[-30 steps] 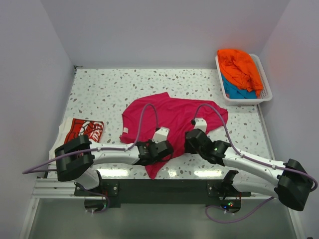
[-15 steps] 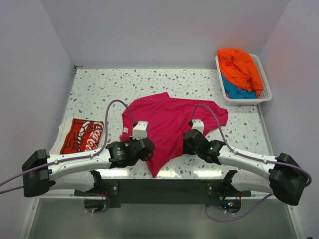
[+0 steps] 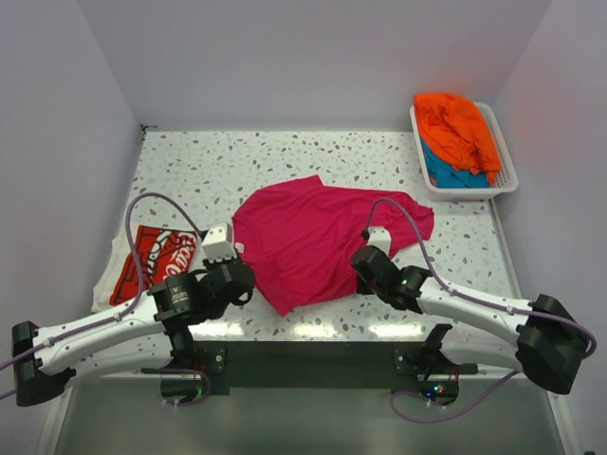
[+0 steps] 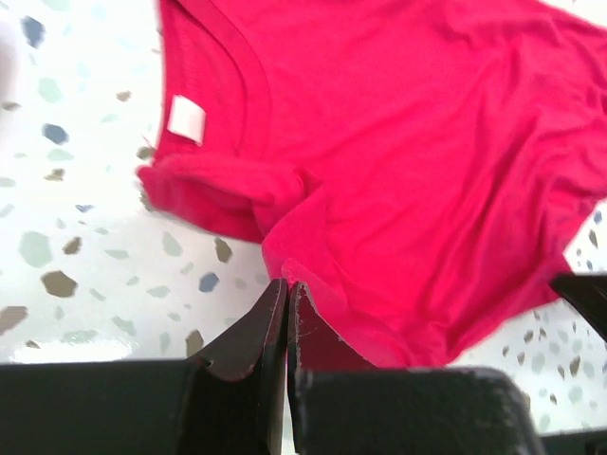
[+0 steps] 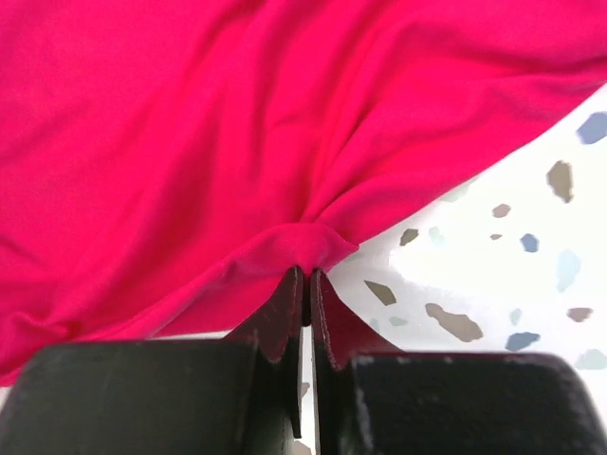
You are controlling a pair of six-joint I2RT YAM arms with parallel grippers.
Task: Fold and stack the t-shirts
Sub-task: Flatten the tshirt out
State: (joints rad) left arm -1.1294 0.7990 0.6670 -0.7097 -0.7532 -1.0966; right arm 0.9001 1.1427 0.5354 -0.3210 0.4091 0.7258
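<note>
A magenta-pink t-shirt (image 3: pixel 318 237) lies spread mid-table, with its neckline and white label (image 4: pixel 186 118) in the left wrist view. My left gripper (image 4: pixel 286 284) is shut, pinching a folded edge of this shirt; from above it sits at the shirt's lower left edge (image 3: pixel 248 282). On the lower right hem my right gripper (image 5: pixel 306 272) is shut on a puckered bit of cloth (image 5: pixel 313 242); from above the right gripper (image 3: pixel 360 263) shows there. A red t-shirt with white lettering (image 3: pixel 156 258) lies folded at the left. An orange t-shirt (image 3: pixel 455 123) lies over a teal-blue one (image 3: pixel 446 173) in the basket.
The white slatted basket (image 3: pixel 507 180) stands at the far right corner of the speckled table (image 3: pixel 209 171). Grey walls close in the left, back and right sides. Both arms reach in from the near edge.
My left arm has swung to the left along the near side, and the shirt's lower tip has shifted up and left. The right gripper has shut on the hem.
</note>
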